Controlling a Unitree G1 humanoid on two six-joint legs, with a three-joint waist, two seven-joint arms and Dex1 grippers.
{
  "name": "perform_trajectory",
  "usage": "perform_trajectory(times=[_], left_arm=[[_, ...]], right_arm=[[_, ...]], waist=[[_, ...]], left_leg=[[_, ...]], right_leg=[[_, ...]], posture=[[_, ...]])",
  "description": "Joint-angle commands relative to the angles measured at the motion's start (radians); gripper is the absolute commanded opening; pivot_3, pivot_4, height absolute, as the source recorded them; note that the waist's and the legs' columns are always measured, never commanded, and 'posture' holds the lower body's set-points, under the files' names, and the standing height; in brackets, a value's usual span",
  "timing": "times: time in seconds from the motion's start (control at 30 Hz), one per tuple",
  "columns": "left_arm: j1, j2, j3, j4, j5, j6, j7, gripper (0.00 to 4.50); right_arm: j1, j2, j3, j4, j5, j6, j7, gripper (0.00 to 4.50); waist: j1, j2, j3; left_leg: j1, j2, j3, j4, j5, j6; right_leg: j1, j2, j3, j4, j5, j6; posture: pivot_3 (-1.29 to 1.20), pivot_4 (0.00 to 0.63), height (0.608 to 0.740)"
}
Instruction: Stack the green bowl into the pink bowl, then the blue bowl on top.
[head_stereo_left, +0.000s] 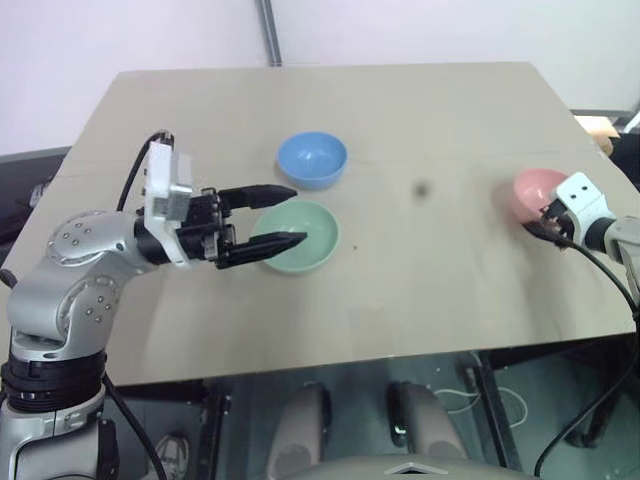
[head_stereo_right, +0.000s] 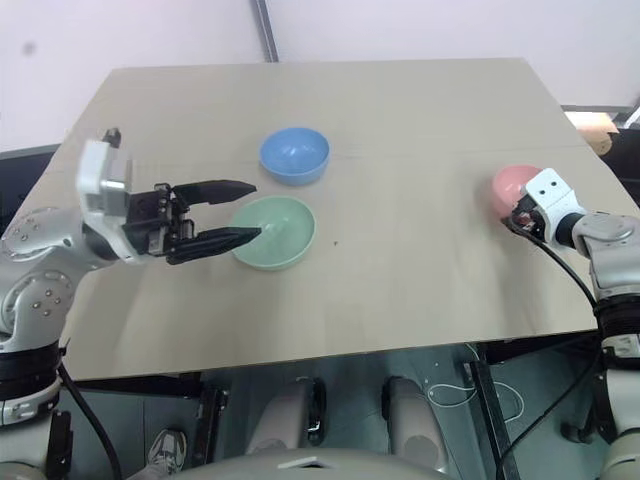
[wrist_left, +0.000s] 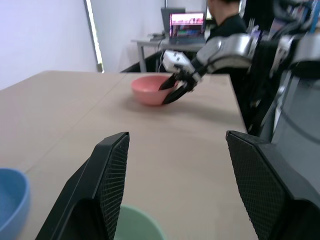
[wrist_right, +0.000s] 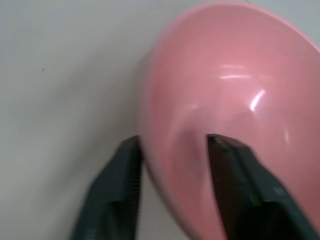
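The green bowl (head_stereo_left: 318, 232) sits mid-table, with the blue bowl (head_stereo_left: 312, 158) just behind it. My left gripper (head_stereo_left: 300, 213) hovers open over the green bowl's near-left rim, pointing right, with nothing between its fingers (wrist_left: 112, 165). The pink bowl (head_stereo_left: 533, 188) is at the table's right edge. My right gripper (wrist_right: 172, 142) straddles its near rim, one finger inside and one outside, closing on the wall. In the left wrist view, the pink bowl (wrist_left: 150, 89) and the right gripper (wrist_left: 167, 94) show across the table.
The wooden table (head_stereo_left: 430, 110) has bare room between the green bowl and the pink one. The pink bowl lies close to the right edge. Beyond that edge, a person (wrist_left: 227, 20) sits at a desk with a laptop (wrist_left: 187, 25).
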Motion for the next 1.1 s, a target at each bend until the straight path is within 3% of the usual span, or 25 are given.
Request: perform_trajectory(times=[0.03, 0.07, 0.23, 0.37, 0.57, 0.77, 0.87, 1.1], left_arm=[[-0.004, -0.010, 0.030, -0.031, -0.027, -0.003, 0.027, 4.50], [-0.015, -0.029, 0.028, -0.024, -0.007, -0.022, 0.061, 4.50], [-0.035, -0.039, 0.023, 0.016, 0.010, -0.029, 0.080, 4.50], [-0.018, -0.039, 0.016, 0.054, 0.078, -0.080, 0.078, 4.50], [0.011, -0.031, 0.014, 0.137, 0.168, -0.136, 0.077, 4.50], [0.017, -0.039, -0.020, 0.156, 0.232, -0.178, 0.063, 4.50], [0.016, -0.039, -0.021, 0.158, 0.237, -0.180, 0.058, 4.50], [0.022, -0.040, -0.027, 0.146, 0.243, -0.181, 0.054, 4.50]], right_arm=[[-0.028, -0.007, -0.005, -0.006, -0.016, -0.033, 0.002, 0.54], [-0.027, -0.007, -0.003, -0.011, -0.021, -0.042, 0.001, 0.05], [-0.003, 0.001, -0.005, -0.104, -0.002, -0.069, 0.039, 0.05], [0.069, 0.036, 0.005, -0.376, 0.090, 0.002, 0.117, 0.05], [0.168, 0.142, 0.172, -0.878, 0.209, 0.204, 0.155, 0.05], [0.151, 0.192, 0.344, -0.921, 0.144, 0.227, 0.151, 0.05], [0.145, 0.192, 0.368, -0.878, 0.109, 0.200, 0.150, 1.14], [0.139, 0.189, 0.365, -0.851, 0.025, 0.184, 0.109, 4.47]], waist=[[0.002, 0.000, 0.000], [0.003, 0.000, 0.000], [0.002, 0.000, 0.000], [-0.001, 0.000, 0.000], [0.003, 0.000, 0.000], [0.013, -0.001, -0.001], [0.012, -0.002, -0.001], [0.007, -0.002, -0.001]], left_leg=[[0.000, 0.000, 0.000, 0.000, 0.000, 0.000], [0.000, 0.000, 0.000, 0.000, 0.000, 0.000], [0.000, 0.000, 0.000, 0.000, 0.000, 0.000], [0.000, 0.001, 0.000, 0.000, 0.000, 0.000], [0.000, 0.003, -0.002, 0.000, 0.000, 0.000], [-0.001, 0.001, -0.003, 0.002, 0.000, 0.000], [-0.001, 0.001, -0.002, 0.002, 0.000, 0.000], [-0.001, 0.001, -0.003, 0.001, 0.000, 0.000]], right_leg=[[0.000, 0.000, 0.000, 0.000, 0.000, 0.000], [0.000, 0.000, 0.000, 0.000, 0.000, 0.000], [0.000, 0.000, 0.000, 0.000, 0.000, 0.000], [0.000, 0.001, 0.001, 0.000, 0.000, 0.000], [0.000, 0.003, -0.001, 0.001, 0.000, 0.000], [0.000, 0.002, -0.002, 0.001, -0.002, -0.004], [0.001, 0.001, -0.001, 0.000, -0.002, -0.004], [0.000, 0.001, -0.002, 0.001, -0.002, -0.004]], posture=[[0.00, 0.150, 0.740], [0.00, 0.150, 0.740], [0.00, 0.150, 0.740], [0.00, 0.150, 0.740], [0.00, 0.150, 0.740], [0.00, 0.150, 0.740], [0.00, 0.150, 0.740], [0.00, 0.150, 0.740]])
